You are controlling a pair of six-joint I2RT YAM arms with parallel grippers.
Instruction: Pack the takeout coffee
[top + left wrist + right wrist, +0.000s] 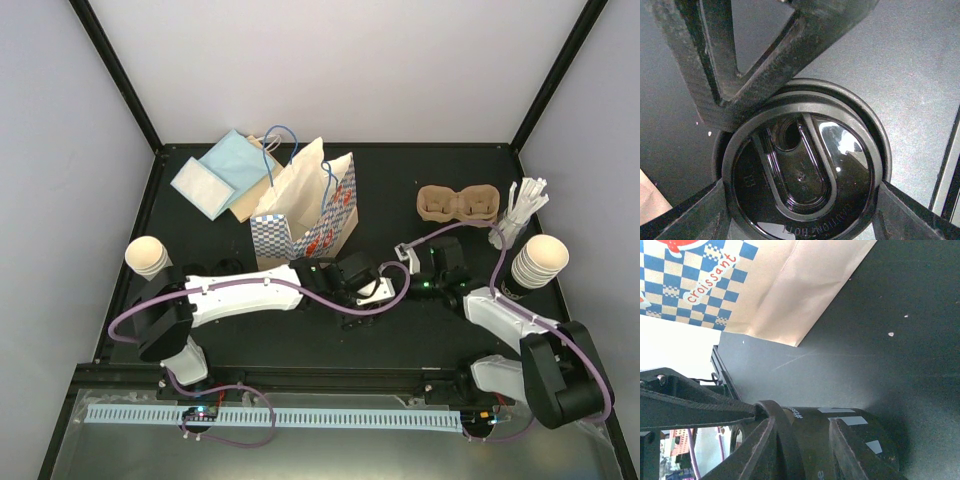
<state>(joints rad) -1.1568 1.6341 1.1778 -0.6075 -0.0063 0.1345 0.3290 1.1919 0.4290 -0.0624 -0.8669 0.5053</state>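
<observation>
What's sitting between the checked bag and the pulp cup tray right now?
Nothing. In the top view, the black table between the checked bag and the pulp cup tray is bare.

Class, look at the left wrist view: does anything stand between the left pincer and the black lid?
Nothing visible does. The black lid already sits between the fingers of the left pincer, both touching its rim. A black strutted part overlaps only the lid's upper-left edge.
</observation>
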